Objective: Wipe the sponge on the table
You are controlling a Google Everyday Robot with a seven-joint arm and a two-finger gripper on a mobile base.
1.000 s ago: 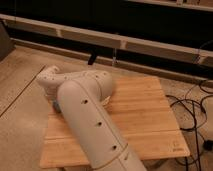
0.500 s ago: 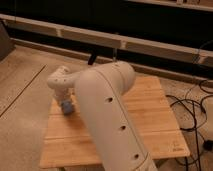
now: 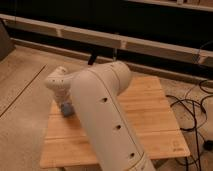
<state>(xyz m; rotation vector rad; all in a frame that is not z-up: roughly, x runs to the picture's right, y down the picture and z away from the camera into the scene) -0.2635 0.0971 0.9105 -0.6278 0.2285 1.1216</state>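
A small blue-grey sponge (image 3: 66, 109) lies on the left part of the wooden table (image 3: 145, 107), near its left edge. My gripper (image 3: 64, 101) comes straight down onto the sponge from the white wrist (image 3: 57, 82) and is mostly hidden behind that wrist. The thick white arm (image 3: 107, 125) crosses the middle of the view and covers the table's centre and front.
Black cables (image 3: 192, 112) lie on the floor to the right of the table. A dark wall with pale rails (image 3: 100, 37) runs along the back. Beige floor (image 3: 22, 115) lies to the left of the table.
The arm has swung up and to the right, and the wrist has shifted a little over the table's left side. The sponge still shows under the gripper.
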